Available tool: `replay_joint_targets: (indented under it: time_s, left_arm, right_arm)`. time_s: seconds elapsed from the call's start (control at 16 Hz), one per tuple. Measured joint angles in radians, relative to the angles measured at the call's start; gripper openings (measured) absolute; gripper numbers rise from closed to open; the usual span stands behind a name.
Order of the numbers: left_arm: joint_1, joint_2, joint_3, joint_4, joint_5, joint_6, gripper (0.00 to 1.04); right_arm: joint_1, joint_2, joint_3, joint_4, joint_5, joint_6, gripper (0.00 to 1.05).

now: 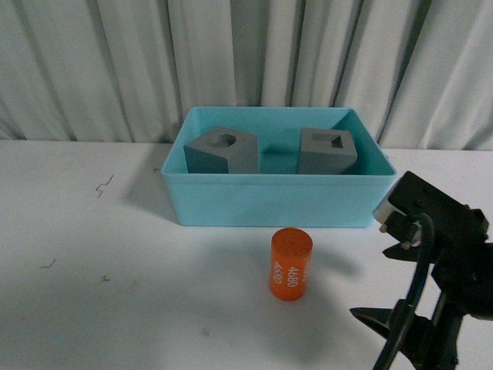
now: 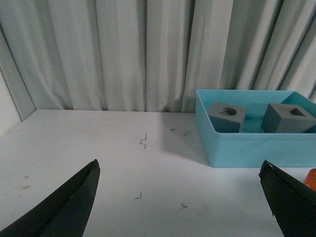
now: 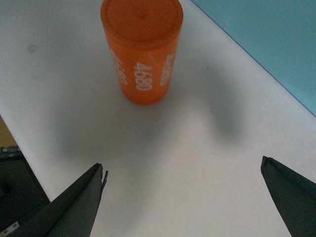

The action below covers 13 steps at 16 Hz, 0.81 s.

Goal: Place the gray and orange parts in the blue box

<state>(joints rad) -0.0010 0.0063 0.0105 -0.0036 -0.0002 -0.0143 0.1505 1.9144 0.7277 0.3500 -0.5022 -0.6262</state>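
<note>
The blue box (image 1: 277, 202) stands at the back middle of the white table. Inside it sit two gray cubes: one with a round hole (image 1: 221, 151) on the left, one with a slot (image 1: 327, 151) on the right. The orange cylinder (image 1: 291, 264), printed "4680", stands upright on the table just in front of the box. My right gripper (image 1: 393, 331) is low at the front right, open, a short way from the cylinder. In the right wrist view the cylinder (image 3: 142, 49) lies beyond the open gripper (image 3: 182, 165), untouched. My left gripper (image 2: 179, 164) is open over bare table, left of the box (image 2: 247, 148).
A pleated grey curtain (image 1: 246, 54) hangs close behind the box. Small dark marks (image 2: 143, 141) dot the table on the left side. The table's near edge (image 3: 15, 143) shows beside the right gripper. A sliver of the orange cylinder (image 2: 312, 178) peeks past the left gripper's finger.
</note>
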Motion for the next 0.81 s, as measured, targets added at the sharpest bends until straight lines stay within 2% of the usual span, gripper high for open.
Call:
replay_joint_targets:
  time_s: [0.31, 0.81]
  left_arm:
    - [0.000, 0.000, 0.000, 0.000, 0.000, 0.000, 0.98]
    - [0.000, 0.000, 0.000, 0.000, 0.000, 0.000, 0.98]
  right_arm:
    - [0.072, 0.066, 0.100, 0.005, -0.011, 0.063, 0.98]
    - [0.132, 0.183, 0.214, 0.032, 0.004, 0.110, 0.98]
